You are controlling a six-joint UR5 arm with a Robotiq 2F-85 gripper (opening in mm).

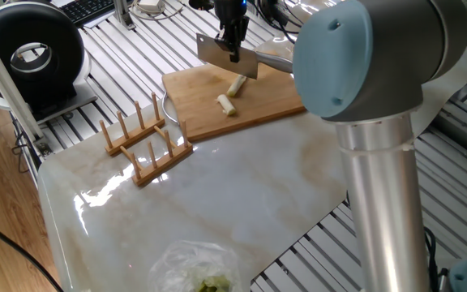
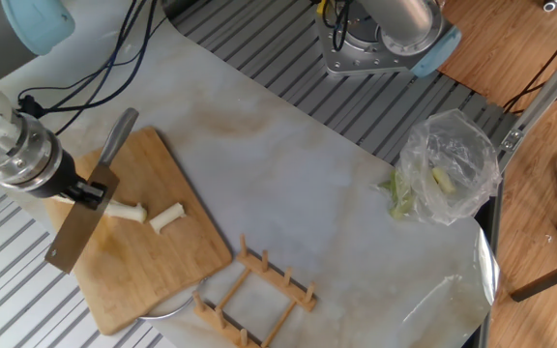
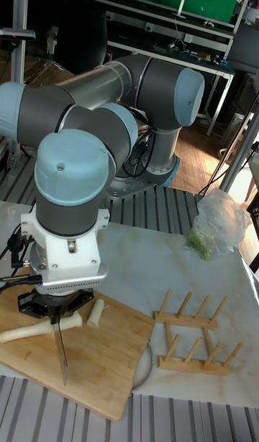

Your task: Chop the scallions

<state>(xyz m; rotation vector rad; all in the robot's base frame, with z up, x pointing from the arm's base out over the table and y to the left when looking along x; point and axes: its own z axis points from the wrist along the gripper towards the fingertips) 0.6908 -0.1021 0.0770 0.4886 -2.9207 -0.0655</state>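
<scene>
Over the bamboo cutting board (image 2: pixel 148 256), at the worktop's (image 2: pixel 317 184) edge: gripper (image 2: pixel 90 190) clamped on the spine of a cleaver (image 2: pixel 77 229), blade edge down, hanging above the board and not touching wood. On the board beneath, the scallions (image 2: pixel 126 210): one long pale stalk running under the blade, plus one short cut stub (image 2: pixel 166 217) just beside its end, slightly apart.

Likely trouble from here: a round stalk free to roll, with nothing pinning it, so a downward stroke landing off-centre could kick it sideways rather than cut through. Short stub near the cut line, apt to be struck again or flicked off the board. Blade held by a narrow pinch on the spine, so any twist on contact could turn the cleaver in the grip and leave a slanted or partial cut. Board itself possibly perched on a round dish or lid (image 2: pixel 162 307) peeking out at one corner; hard to tell, yet rocking under a heavy chop seems possible.

As for containers: a clear plastic bag (image 2: pixel 448 179) at the far corner of the worktop, well apart from the board, holding green bits and a pale piece, some greens spilling at its mouth. Wooden rack (image 2: pixel 254 290) beside the board, slots empty.
</scene>
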